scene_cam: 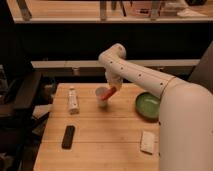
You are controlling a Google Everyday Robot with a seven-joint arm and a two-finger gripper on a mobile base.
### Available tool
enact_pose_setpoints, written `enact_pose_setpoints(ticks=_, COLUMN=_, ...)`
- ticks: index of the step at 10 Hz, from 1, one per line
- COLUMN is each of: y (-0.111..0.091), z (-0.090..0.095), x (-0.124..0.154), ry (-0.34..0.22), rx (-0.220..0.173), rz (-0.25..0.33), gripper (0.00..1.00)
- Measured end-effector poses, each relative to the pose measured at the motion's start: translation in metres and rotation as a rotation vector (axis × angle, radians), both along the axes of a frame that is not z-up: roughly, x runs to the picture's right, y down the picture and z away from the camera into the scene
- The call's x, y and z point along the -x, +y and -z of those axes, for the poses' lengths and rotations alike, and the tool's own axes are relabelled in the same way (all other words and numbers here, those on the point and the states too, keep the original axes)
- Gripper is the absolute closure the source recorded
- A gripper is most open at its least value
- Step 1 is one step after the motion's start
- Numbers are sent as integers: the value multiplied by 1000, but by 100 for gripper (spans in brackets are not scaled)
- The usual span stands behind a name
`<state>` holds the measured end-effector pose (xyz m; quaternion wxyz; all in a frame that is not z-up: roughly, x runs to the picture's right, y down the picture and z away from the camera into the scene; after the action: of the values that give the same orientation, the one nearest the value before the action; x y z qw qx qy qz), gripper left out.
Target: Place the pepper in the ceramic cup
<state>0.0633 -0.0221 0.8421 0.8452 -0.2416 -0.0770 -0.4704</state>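
The small white ceramic cup (102, 96) stands upright near the back middle of the wooden table (105, 135). The red-orange pepper (109, 93) hangs tilted over the cup's right rim, its lower tip at or just inside the opening. My gripper (113, 85) is at the end of the white arm, right above the cup, and holds the pepper's upper end.
A white tube-like bottle (73, 101) lies at the left of the cup. A green bowl (148, 105) sits at the right. A black remote-like object (68, 136) lies front left and a pale bar (147, 141) front right. Dark chairs stand left and right of the table.
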Motion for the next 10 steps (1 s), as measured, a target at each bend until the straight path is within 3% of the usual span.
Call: enact_pose_setpoints(ticks=10, y=-11, z=-5, x=13, ry=-9, rx=-48, rz=31, gripper=99)
